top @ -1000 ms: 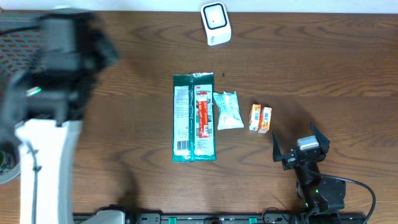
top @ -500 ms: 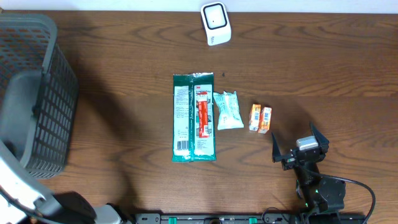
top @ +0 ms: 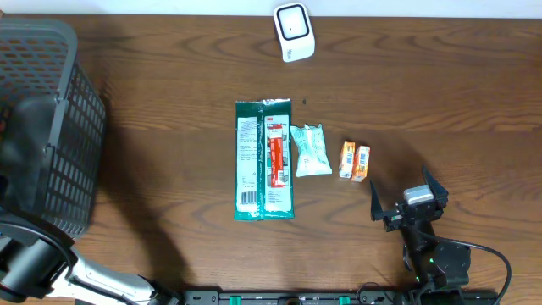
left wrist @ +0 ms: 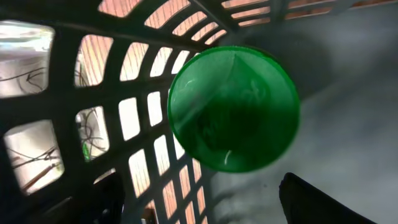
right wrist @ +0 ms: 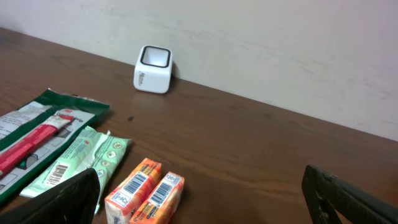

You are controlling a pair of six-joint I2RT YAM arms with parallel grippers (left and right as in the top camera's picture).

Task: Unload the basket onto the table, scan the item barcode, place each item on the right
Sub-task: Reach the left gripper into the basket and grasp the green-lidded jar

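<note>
My left gripper (left wrist: 205, 200) is open inside the grey mesh basket (top: 51, 127), nothing between its fingers. A round green item (left wrist: 233, 107) lies just ahead of it against the basket wall. The white scanner (top: 294, 32) stands at the table's back edge. On the table lie a long dark green packet (top: 264, 159), a pale green packet (top: 311, 150) and two orange boxes (top: 355, 162), all barcode up. My right gripper (top: 401, 190) rests open near the front, just in front of the orange boxes (right wrist: 144, 190), holding nothing.
The basket fills the far left of the table. My left arm (top: 34, 267) reaches in from the front left corner, blurred. The scanner (right wrist: 153, 68) sits close to the white wall. Bare wood lies between the basket and the packets.
The left arm has swung across and down into the basket. The right arm and the table items have not moved.
</note>
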